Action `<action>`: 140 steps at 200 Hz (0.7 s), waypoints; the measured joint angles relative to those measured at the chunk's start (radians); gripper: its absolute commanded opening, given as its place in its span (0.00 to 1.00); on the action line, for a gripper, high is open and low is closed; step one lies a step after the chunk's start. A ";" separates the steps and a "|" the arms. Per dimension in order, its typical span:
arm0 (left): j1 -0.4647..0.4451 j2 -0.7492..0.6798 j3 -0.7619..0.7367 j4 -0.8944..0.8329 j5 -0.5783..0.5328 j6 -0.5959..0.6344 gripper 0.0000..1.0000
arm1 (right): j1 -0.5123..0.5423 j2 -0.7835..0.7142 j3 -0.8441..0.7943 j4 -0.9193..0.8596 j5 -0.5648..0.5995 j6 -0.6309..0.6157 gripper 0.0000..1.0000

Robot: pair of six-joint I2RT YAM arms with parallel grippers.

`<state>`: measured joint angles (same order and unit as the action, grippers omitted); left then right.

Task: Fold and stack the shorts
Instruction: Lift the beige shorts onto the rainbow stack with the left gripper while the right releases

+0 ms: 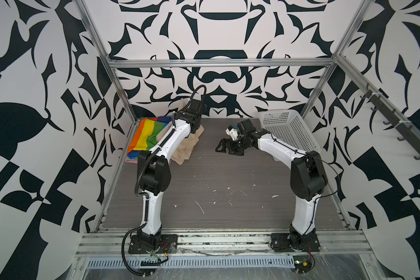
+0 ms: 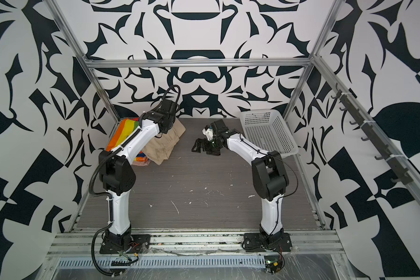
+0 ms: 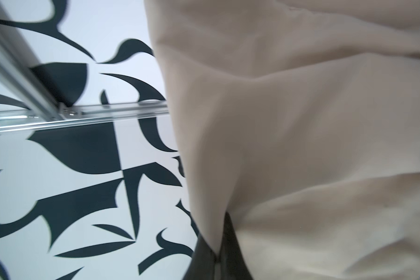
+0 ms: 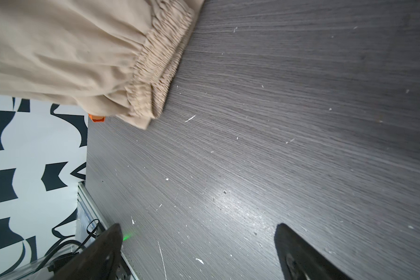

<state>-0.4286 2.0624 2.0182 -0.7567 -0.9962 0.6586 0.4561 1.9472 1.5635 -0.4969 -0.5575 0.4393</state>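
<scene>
The beige shorts (image 1: 187, 149) (image 2: 165, 145) lie at the back left of the table, overlapping the rainbow-striped shorts (image 1: 147, 135) (image 2: 123, 131). A sliver of salmon-pink shorts (image 2: 141, 163) peeks out under the rainbow ones. My left gripper (image 3: 217, 257) is shut on a fold of the beige shorts (image 3: 301, 145), which drape from it. In both top views its fingertips are hidden behind the left wrist (image 1: 194, 111). My right gripper (image 1: 222, 148) (image 2: 200, 146) (image 4: 199, 228) hovers open over bare table, apart from the gathered beige waistband (image 4: 155, 68).
A white perforated basket (image 1: 286, 128) (image 2: 264, 131) stands tilted at the back right, behind the right arm. The dark wood-grain table (image 1: 228, 184) carries white flecks. Aluminium frame posts (image 1: 121, 92) edge the workspace.
</scene>
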 measured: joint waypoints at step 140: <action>0.068 -0.113 -0.019 0.054 0.055 0.075 0.00 | 0.000 0.000 -0.001 0.031 -0.035 0.004 1.00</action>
<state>-0.3607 1.9495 1.9991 -0.7029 -0.9409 0.7334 0.4561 1.9472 1.5623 -0.4656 -0.5926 0.4435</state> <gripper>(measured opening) 0.065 0.997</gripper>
